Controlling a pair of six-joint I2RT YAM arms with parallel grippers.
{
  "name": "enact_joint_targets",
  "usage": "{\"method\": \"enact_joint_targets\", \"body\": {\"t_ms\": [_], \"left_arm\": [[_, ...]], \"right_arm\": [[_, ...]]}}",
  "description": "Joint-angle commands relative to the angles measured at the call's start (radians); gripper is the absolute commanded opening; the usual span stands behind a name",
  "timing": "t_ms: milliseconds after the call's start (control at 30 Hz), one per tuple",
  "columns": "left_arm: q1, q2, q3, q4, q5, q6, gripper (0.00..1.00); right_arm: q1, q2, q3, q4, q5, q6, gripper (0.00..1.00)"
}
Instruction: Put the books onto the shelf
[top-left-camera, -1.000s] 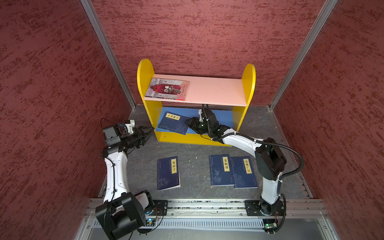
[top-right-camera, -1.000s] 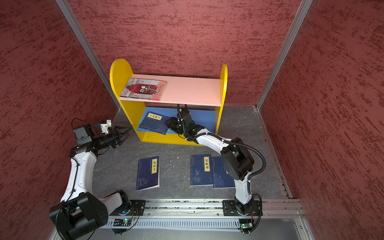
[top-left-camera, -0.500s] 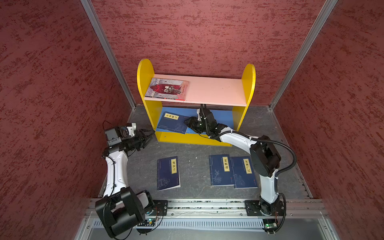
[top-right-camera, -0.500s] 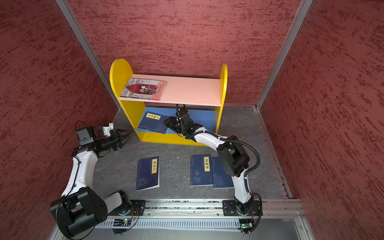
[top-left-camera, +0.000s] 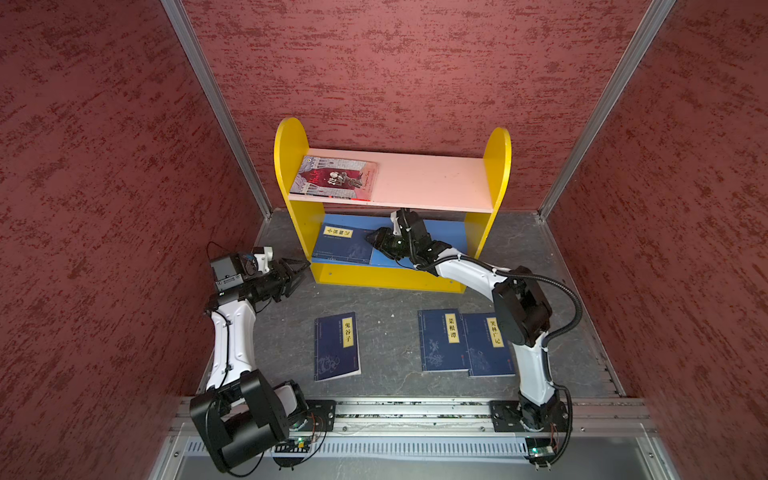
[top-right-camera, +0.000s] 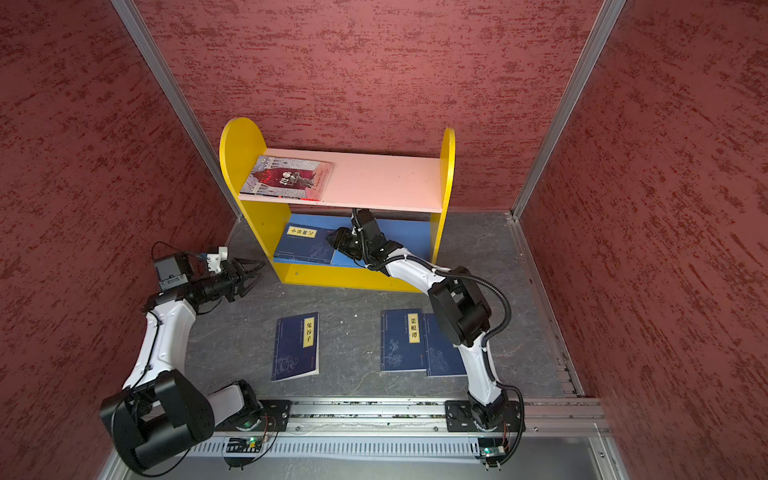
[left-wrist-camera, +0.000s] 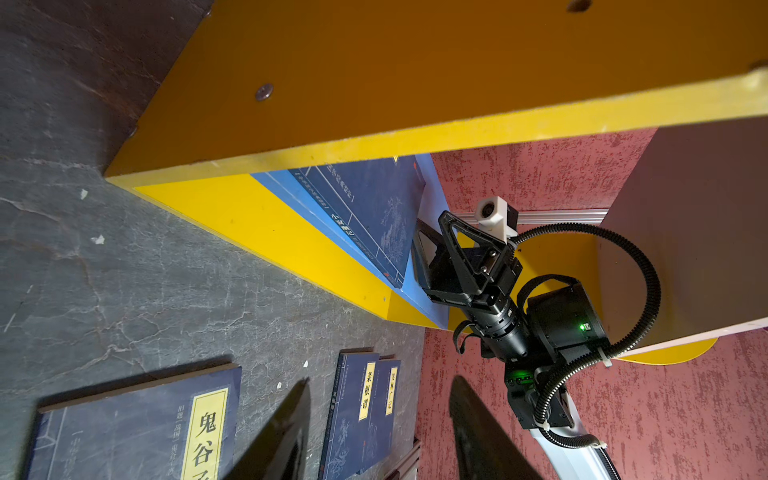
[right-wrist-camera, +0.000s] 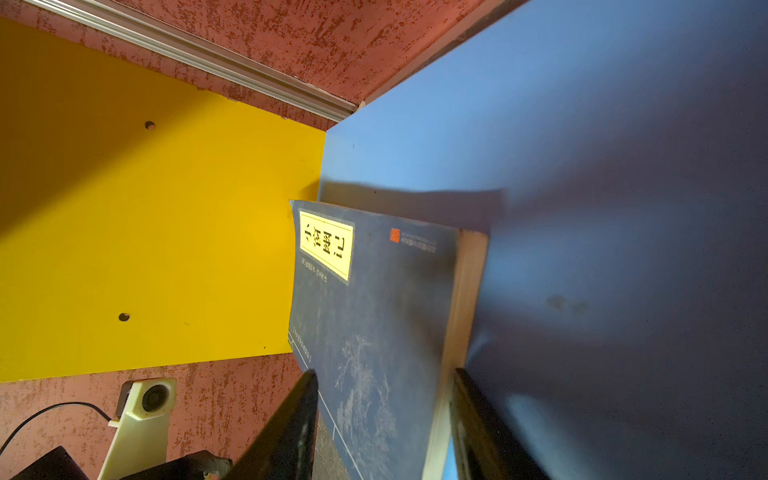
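Grey table (top-left-camera: 386, 299), red textured walls (top-left-camera: 395, 62), yellow-sided shelf (top-left-camera: 291, 149) at back, red-and-grey book (top-left-camera: 334, 180) on its pink board (top-left-camera: 432, 183), navy book (top-left-camera: 340, 249) on the blue board (top-left-camera: 455, 232), three more navy books (top-left-camera: 440, 340) flat on the table, right fingers (right-wrist-camera: 286, 428) parted astride the shelved navy book's edge, seemingly unclamped, left fingers (left-wrist-camera: 286, 432) open, empty, beside the shelf.

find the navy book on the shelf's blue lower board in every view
Top view: navy book just left of centre.
Top view: navy book left of centre.
Left wrist: navy book mid-frame.
Right wrist: navy book mid-frame, close up.
Shared landmark: the blue lower board under it, in all four.
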Motion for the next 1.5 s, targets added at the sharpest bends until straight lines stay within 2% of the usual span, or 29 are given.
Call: {"method": "enact_joint_targets", "body": {"t_ms": [0,233,500,667,833,933,1000,1067,1100,1233,1467], "left_arm": [[0.006,0.009,-0.011,0.014,-0.01,0.016,0.54],[0.031,0.04,-0.04,-0.018,-0.042,-0.01,0.55],[0.05,0.055,-0.057,-0.073,-0.044,-0.005,0.57],[0.063,0.058,-0.052,-0.157,-0.026,0.02,0.58],[0.076,0.055,-0.067,-0.23,-0.129,0.045,0.59],[0.068,0.057,-0.091,-0.217,-0.124,0.041,0.6],[0.046,0.047,-0.106,-0.201,-0.107,0.038,0.59],[0.006,0.011,-0.122,-0.163,-0.089,0.032,0.5],[-0.022,-0.005,-0.124,-0.155,-0.091,0.032,0.5],[-0.203,-0.05,-0.12,-0.115,-0.088,0.05,0.57],[-0.473,-0.075,-0.086,-0.092,-0.078,0.158,0.58]], "right_arm": [[-0.008,0.031,0.049,0.001,-0.032,-0.016,0.52],[-0.011,0.056,0.077,0.004,-0.052,-0.008,0.52],[-0.014,-0.001,0.036,0.019,-0.017,-0.022,0.54],[-0.012,-0.128,-0.079,0.036,0.004,-0.018,0.54],[-0.002,-0.266,-0.226,0.021,-0.023,-0.022,0.55],[0.013,-0.352,-0.297,-0.029,-0.025,-0.046,0.55],[0.031,-0.412,-0.346,-0.079,-0.017,-0.07,0.55],[0.055,-0.486,-0.408,-0.135,0.001,-0.095,0.55],[0.068,-0.522,-0.441,-0.158,0.017,-0.107,0.55],[0.127,-0.716,-0.587,-0.303,0.158,-0.142,0.54],[0.148,-0.968,-0.867,-0.423,0.304,-0.077,0.55]]}}
